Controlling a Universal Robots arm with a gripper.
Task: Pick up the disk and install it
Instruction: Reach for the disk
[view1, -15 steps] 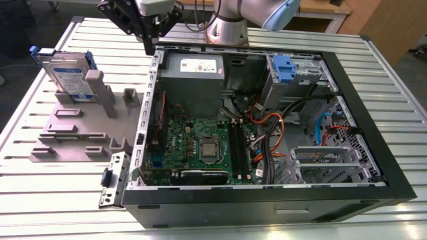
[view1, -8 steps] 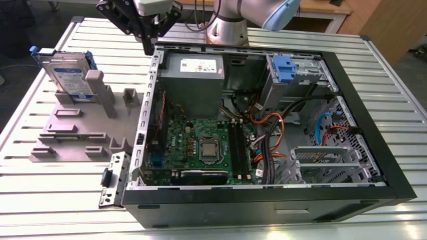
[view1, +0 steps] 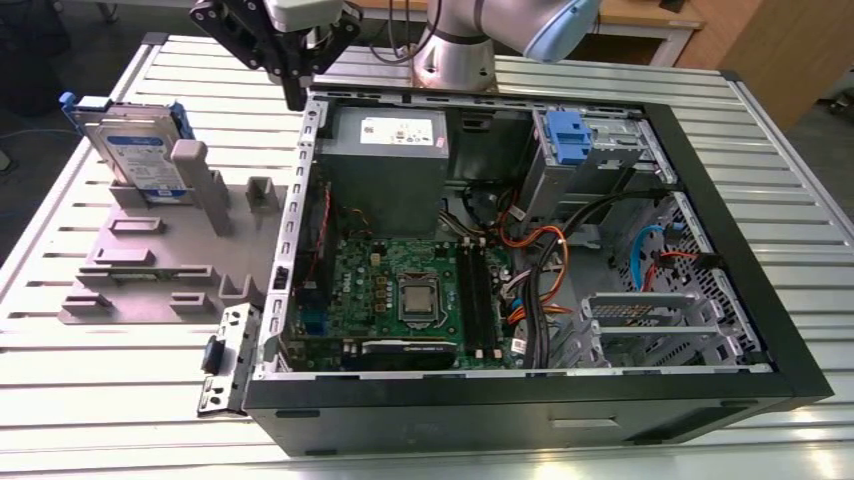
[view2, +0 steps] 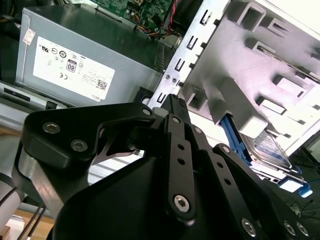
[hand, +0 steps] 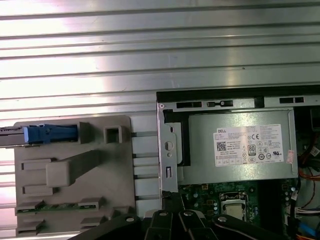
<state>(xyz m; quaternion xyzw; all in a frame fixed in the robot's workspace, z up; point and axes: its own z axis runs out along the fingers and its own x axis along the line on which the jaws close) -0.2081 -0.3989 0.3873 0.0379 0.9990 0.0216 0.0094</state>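
The disk (view1: 134, 150) stands on edge in a slot at the far end of a grey fixture plate (view1: 147, 270), at the exterior view's left. It is silver with a white-and-blue label and a blue bracket. In the first wrist view the disk (hand: 42, 135) appears edge-on as a blue and silver strip. In the second wrist view the disk (view2: 272, 150) lies behind a grey post. My gripper (view1: 295, 98) hangs above the case's back left corner, to the right of the disk and apart from it. The gripper (view2: 172, 100) is shut with nothing in it.
The open computer case (view1: 747, 250) fills the middle of the slatted metal table (view1: 80, 400). Inside are a grey power supply box (view1: 387, 140), the motherboard (view1: 400, 290), a blue tab on a metal bay (view1: 567, 135) and a metal drive cage (view1: 641, 320).
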